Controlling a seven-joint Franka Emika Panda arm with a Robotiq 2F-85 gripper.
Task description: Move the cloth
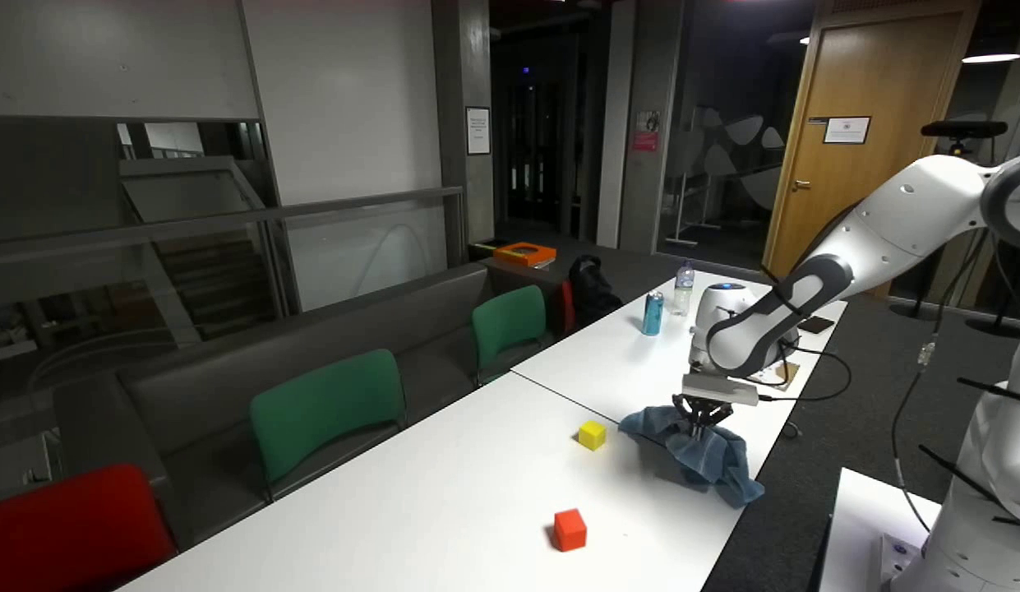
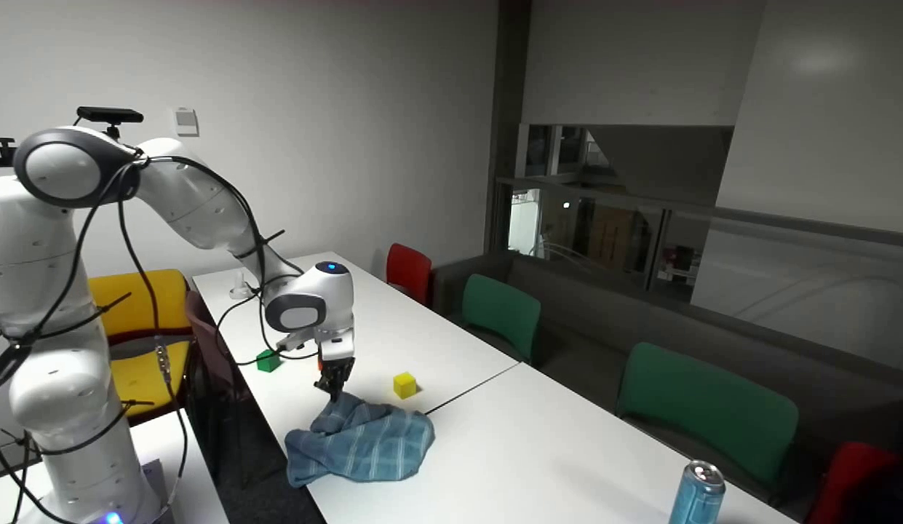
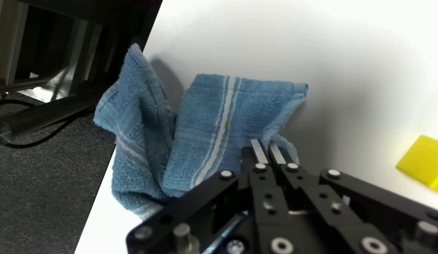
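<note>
- Done: your fingers (image 3: 259, 152) look clamped on a fold of the cloth (image 3: 204, 130).
- Left, likely: you carry and release it — no target shows on the surface (image 2: 524, 444).

I have the arm (image 2: 195, 195) bent at the elbow (image 2: 62, 171), reaching in across one long edge of the table (image 2: 524, 444). Wrist (image 2: 333, 302) low, inboard of that edge; gripper (image 3: 264, 147) pointing down, fingers (image 3: 257, 151) pinched nearly together, thin gap between.
</note>
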